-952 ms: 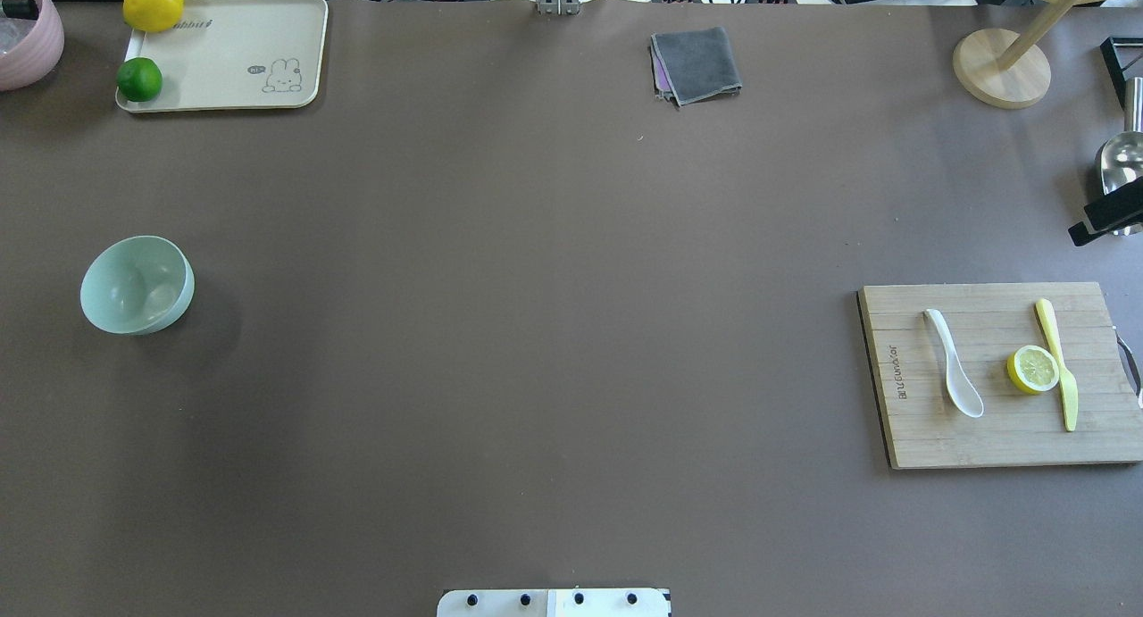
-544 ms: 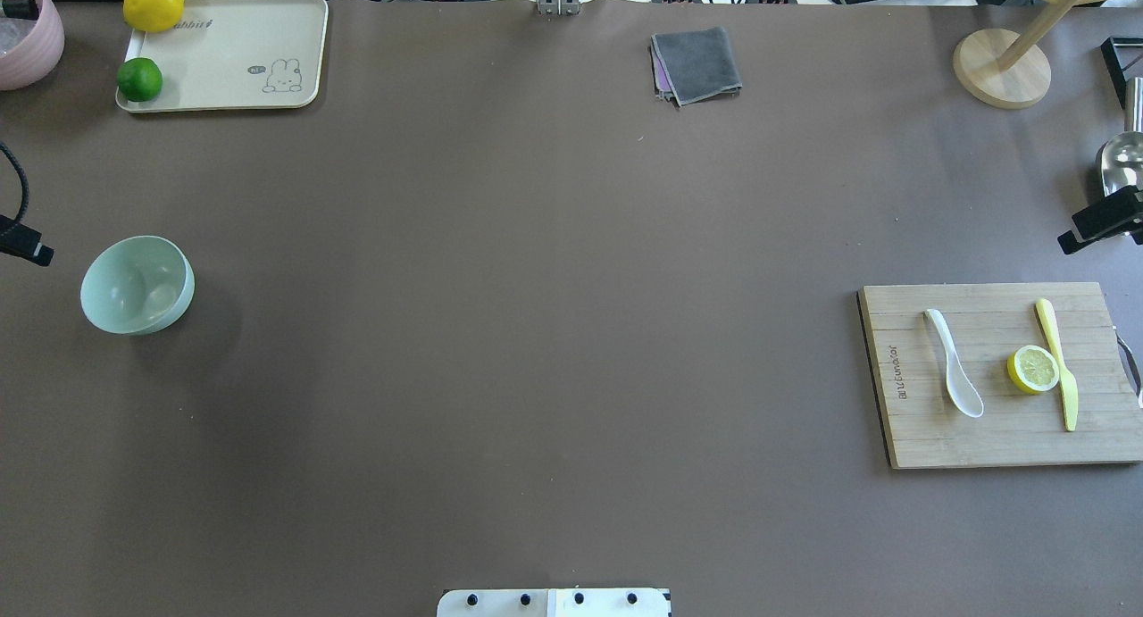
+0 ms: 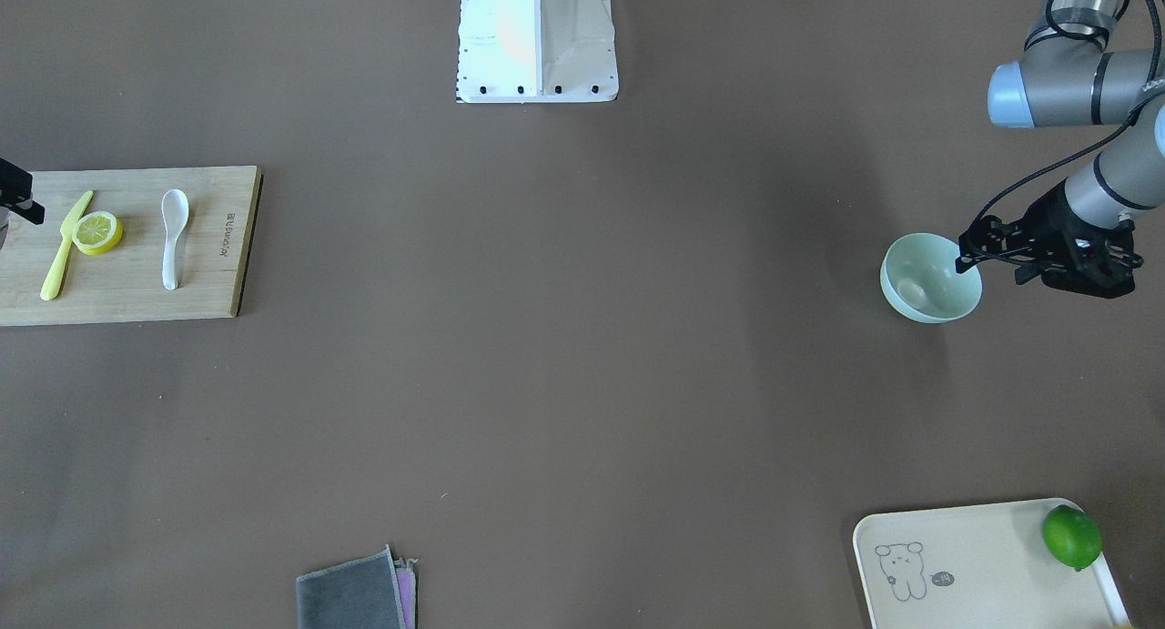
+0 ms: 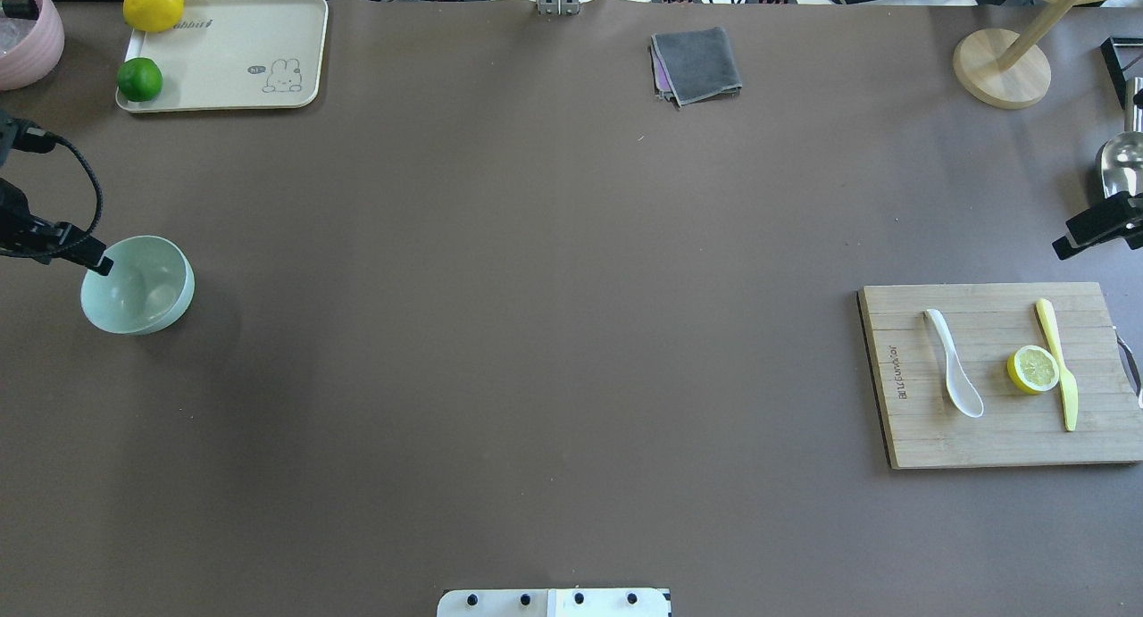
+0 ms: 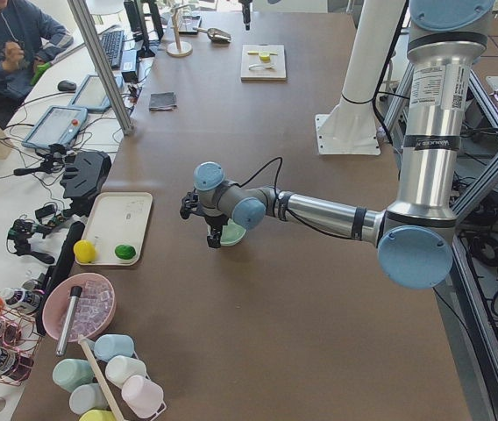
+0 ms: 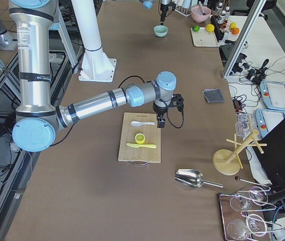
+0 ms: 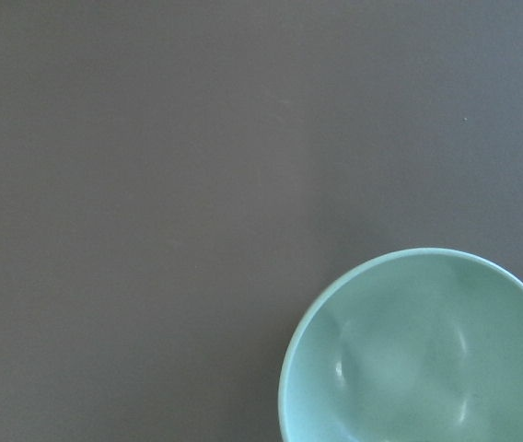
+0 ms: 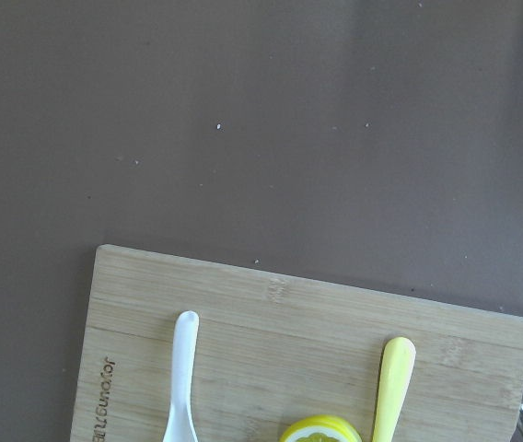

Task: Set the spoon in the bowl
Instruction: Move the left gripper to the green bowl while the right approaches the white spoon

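Overhead exterior: spoon (image 4: 954, 364) lies flat on the wooden cutting board (image 4: 982, 438), on the half of the board nearest the table middle, just beside the board's printed logo edge. Its handle points to the board's far edge, its scoop to the board's robot-side edge. 2 other items share the board: lemon half (image 4: 1033, 369) just outboard of the spoon, not touching it, and a yellow-green knife (image 4: 1058, 362) touching the lemon's outer side. Bowl (image 4: 138, 285) sits upright with nothing in it, well apart from the board at the opposite end of the table. Right gripper (image 4: 1067, 244) sits just past the board's far edge, near its outer corner, clear of the spoon. Right wrist view looks down on that far edge with the spoon handle tip and knife handle tip in frame. Left gripper (image 3: 967, 258) is at the bowl rim on the side facing away from the board; contact unclear. Spread or pressed together: both claws are spread, though no fingers show in the wrist views.
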Robot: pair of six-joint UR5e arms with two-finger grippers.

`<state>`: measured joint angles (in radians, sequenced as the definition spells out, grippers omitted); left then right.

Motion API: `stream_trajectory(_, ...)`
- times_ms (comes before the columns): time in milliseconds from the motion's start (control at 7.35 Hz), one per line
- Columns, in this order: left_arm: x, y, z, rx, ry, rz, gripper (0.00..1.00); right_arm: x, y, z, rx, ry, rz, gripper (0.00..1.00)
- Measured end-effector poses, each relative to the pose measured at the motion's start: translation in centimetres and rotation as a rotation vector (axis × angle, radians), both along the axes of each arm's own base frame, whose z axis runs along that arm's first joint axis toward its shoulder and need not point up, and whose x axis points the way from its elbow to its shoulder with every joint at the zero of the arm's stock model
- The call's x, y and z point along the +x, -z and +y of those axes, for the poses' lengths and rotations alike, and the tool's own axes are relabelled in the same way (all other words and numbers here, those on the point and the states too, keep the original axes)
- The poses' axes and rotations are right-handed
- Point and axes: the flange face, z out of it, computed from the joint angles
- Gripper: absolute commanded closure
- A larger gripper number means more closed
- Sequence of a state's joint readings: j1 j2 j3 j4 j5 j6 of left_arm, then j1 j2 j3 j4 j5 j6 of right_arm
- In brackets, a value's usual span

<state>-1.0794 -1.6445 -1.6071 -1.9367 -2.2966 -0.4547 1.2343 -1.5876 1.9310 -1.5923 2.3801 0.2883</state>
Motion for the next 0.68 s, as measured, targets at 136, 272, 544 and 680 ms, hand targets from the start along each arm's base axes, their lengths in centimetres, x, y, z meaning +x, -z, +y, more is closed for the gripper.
stream_trajectory(136, 0.9, -1.0, -0.4, 0.007, -0.012, 0.004, 0.23, -0.1, 0.0, 0.0, 0.002, 0.001, 0.001, 0.00)
stream_trajectory(272, 1.5, -1.8, -0.6, 0.017, -0.019, 0.011, 0.45, -0.2, 0.1, 0.0, 0.003, 0.003, 0.002, 0.00)
stream_trajectory(544, 1.9, -2.2, -0.5, 0.027, -0.023, 0.020, 1.00, -0.4, 0.2, 0.0, 0.006, 0.006, 0.002, 0.00)
stream_trajectory(680, 1.9, -2.2, -0.5, 0.026, -0.024, 0.023, 1.00, -0.5, 0.2, 0.0, 0.006, 0.009, 0.002, 0.00)
